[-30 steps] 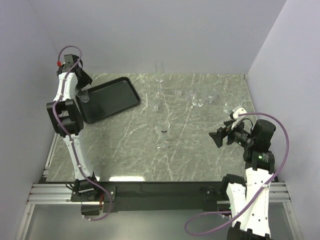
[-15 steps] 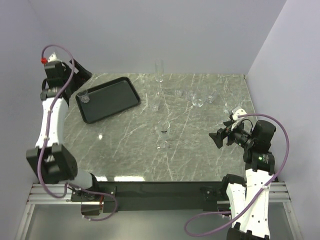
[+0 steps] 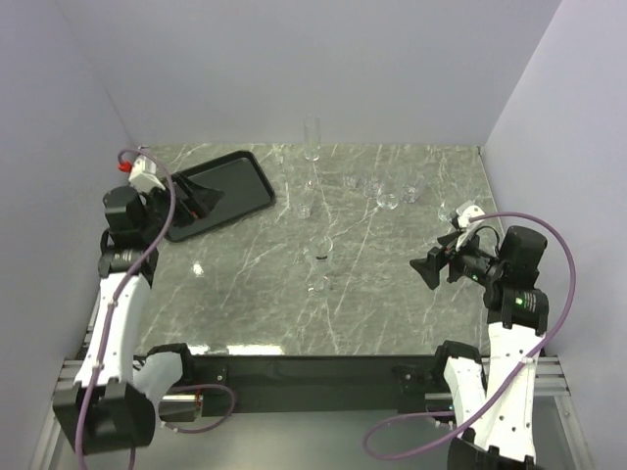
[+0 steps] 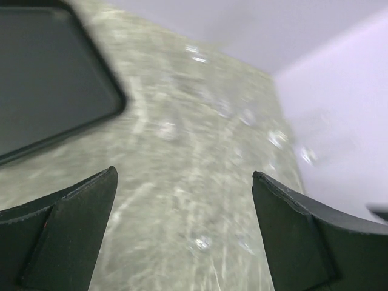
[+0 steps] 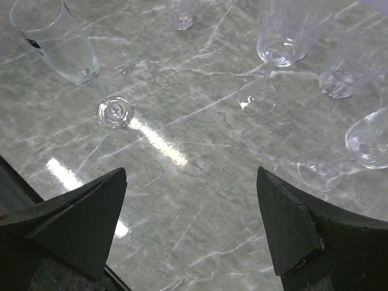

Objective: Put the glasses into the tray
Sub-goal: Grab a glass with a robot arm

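since both the left gripper (image 4: 183,176), by the black tray (image 3: 240,186) in the far left corner, and the right gripper (image 5: 191,176) gape wide and empty, a stray finger could topple crowded glasses (image 3: 389,201) (flute (image 5: 63,45), wine glass (image 5: 280,39)) from mid-bench to the far edge.

Seen from above, the glasses (image 3: 388,200) string across the far part of the table (image 3: 245,294) from 12 to 2 o'clock, with the tall flute (image 3: 313,139) at 12 by the back wall. One lone glass stands near the centre and blocks a straight lane from 3 to 9. From 4 round to 8 lies bare marble. The tray (image 3: 245,181) sits at 10, bordered by bare stone. Ahead of the right gripper (image 5: 191,173), a stemmed flute (image 5: 57,39) at 11 and a wine glass (image 5: 282,42) at 1 leave a bare strip between their feet. A tumbler (image 5: 357,60) crowds 2.
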